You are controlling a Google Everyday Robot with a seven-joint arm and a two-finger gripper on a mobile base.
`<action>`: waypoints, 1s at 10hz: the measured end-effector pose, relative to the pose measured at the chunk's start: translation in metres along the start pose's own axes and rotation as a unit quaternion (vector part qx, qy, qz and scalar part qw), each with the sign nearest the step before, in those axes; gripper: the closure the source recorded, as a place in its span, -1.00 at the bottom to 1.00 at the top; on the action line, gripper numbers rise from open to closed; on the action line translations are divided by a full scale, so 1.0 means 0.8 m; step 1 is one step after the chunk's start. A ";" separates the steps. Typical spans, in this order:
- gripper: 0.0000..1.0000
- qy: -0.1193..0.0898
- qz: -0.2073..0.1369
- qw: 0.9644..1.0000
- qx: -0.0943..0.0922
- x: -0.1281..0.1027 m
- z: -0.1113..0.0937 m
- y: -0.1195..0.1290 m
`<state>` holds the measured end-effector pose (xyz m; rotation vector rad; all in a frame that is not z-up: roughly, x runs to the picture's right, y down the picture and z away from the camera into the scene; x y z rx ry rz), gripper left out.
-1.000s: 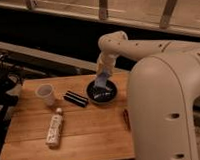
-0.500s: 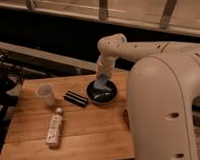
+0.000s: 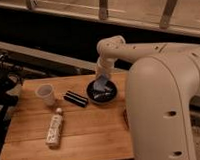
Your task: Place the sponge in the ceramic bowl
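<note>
Camera view is filled on its right side by the robot's pale body (image 3: 164, 106), which hides the bench's right edge from me. The wooden bench (image 3: 91, 140) runs out leftward from it. The arm (image 3: 117, 49) reaches over the far edge and bends down toward the far right part of the bench. There the dark ceramic bowl (image 3: 112, 96) sits close to the far edge. A pale bottle (image 3: 54, 128) lies on its side toward the near left corner. A black striped bar (image 3: 76, 99) rests just beside the bowl on its left, and a white cup (image 3: 45, 94) stands toward the far left corner.

The light-blue sponge (image 3: 100, 85) sits within the bowl's outline, tilted, directly under the gripper (image 3: 102, 77) and touching it. The gripper is opening to let go of the sponge, but I cannot tell whether the sponge rests on the bowl's floor.

My worry is the tilt. Dropped like this, the sponge could catch the rim and flop onto the bench. A soft pad may also cling as the gripper lifts and get dragged out. Pressing lower could skid the glossy bowl toward the far edge.
</note>
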<state>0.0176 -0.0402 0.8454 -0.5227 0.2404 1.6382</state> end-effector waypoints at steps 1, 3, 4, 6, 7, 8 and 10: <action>0.22 -0.001 0.000 1.000 0.000 -0.001 0.000 0.000; -0.12 -0.001 -0.001 1.000 0.000 -0.001 0.000 0.000; -0.15 -0.001 -0.001 1.000 0.000 0.000 0.000 -0.001; -0.15 -0.002 -0.001 1.000 0.000 -0.001 0.000 -0.001; -0.15 -0.002 -0.001 1.000 0.000 0.000 -0.001 -0.001; -0.15 -0.003 -0.002 1.000 0.000 -0.001 -0.001 -0.001; -0.15 -0.004 -0.002 1.000 0.000 0.000 -0.001 -0.002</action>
